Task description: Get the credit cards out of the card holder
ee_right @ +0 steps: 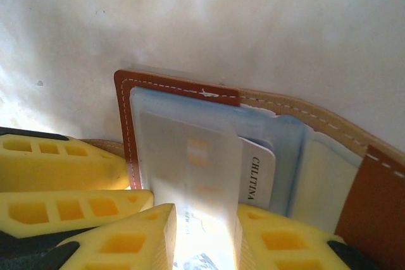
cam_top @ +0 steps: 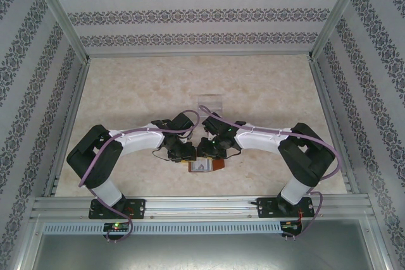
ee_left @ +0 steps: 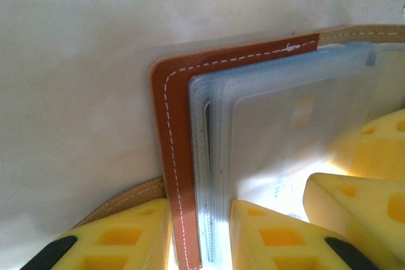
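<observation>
The left gripper [ee_left: 197, 213] is opening around the edge of the card holder [ee_left: 176, 112]. The holder's brown stitched edge and its stack of clear sleeves fill the gap between the 2 yellow fingers, and the rest lies open on the table [ee_left: 76, 61] beyond the fingertips. The right gripper [ee_right: 204, 216] is part open at the near end of 1 credit card [ee_right: 190, 150], which runs forward from between its fingers into the front sleeve. A white lettered card [ee_right: 259, 178] sits just right of it, tucked behind.
</observation>
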Action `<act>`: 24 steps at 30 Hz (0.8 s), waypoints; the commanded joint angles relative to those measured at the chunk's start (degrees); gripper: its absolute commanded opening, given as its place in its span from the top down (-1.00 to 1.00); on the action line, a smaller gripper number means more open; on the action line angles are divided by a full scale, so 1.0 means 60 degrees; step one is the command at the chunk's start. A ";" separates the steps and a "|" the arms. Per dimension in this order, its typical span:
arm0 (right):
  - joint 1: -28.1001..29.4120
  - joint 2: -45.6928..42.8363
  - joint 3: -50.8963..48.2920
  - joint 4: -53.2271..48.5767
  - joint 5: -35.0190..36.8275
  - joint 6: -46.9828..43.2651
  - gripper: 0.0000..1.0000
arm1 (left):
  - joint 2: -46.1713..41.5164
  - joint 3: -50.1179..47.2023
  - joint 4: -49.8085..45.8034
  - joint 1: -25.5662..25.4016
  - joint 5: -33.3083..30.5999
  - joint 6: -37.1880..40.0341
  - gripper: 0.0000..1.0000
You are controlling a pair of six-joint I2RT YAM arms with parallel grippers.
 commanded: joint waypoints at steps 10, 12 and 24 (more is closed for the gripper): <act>0.0004 -0.0188 0.0463 -0.1747 0.1291 -0.0481 0.34 | 0.0547 -0.0253 -0.0266 0.0021 -0.0314 0.0146 0.32; -0.0004 -0.0159 0.0500 -0.1736 0.1216 -0.0496 0.35 | 0.0533 -0.0218 -0.0285 0.0021 -0.0309 0.0136 0.31; -0.0005 -0.0685 0.0206 -0.0798 0.0448 -0.0169 0.42 | 0.0372 -0.0151 -0.0219 0.0049 -0.0280 0.0060 0.34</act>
